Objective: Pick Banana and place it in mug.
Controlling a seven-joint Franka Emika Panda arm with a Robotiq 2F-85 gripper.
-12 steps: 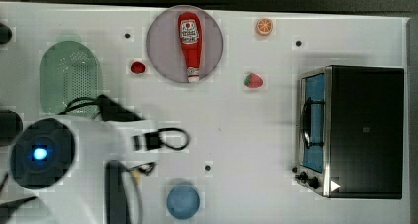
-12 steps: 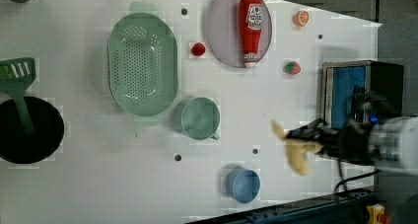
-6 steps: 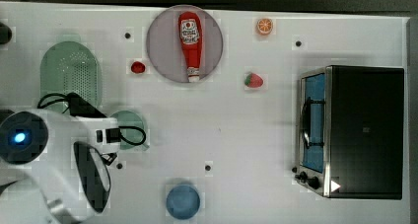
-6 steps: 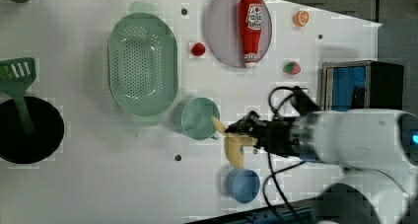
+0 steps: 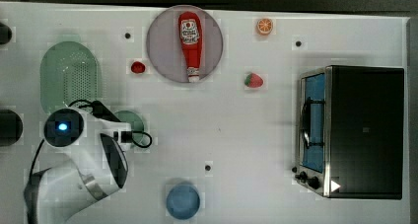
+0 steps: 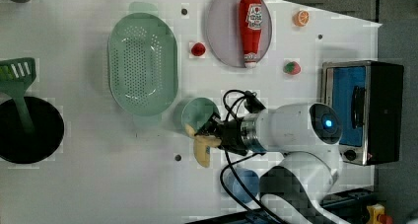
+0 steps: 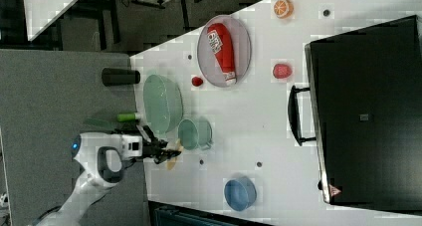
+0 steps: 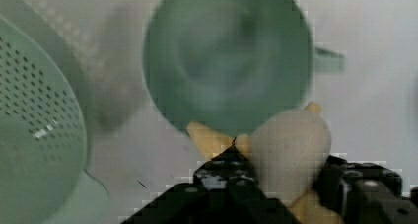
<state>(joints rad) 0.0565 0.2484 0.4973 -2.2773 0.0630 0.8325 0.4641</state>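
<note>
The black two-finger gripper [image 6: 211, 135] is closed on the small pale-yellow toy banana [image 6: 201, 147] and holds it in the air above the rim of the round translucent green mug [image 6: 198, 114]. So the step in hand is the carrying. I judge the next move needs a short shift over the mug's centre, then opening the fingers, away from the oval perforated green colander [image 6: 142, 63].

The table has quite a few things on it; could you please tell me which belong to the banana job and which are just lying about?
In the job: banana, mug, pincer shut on the banana.

Lying about: colander, ketchup bottle on its plate, strawberry, orange slice, blue cup, toaster oven.
</note>
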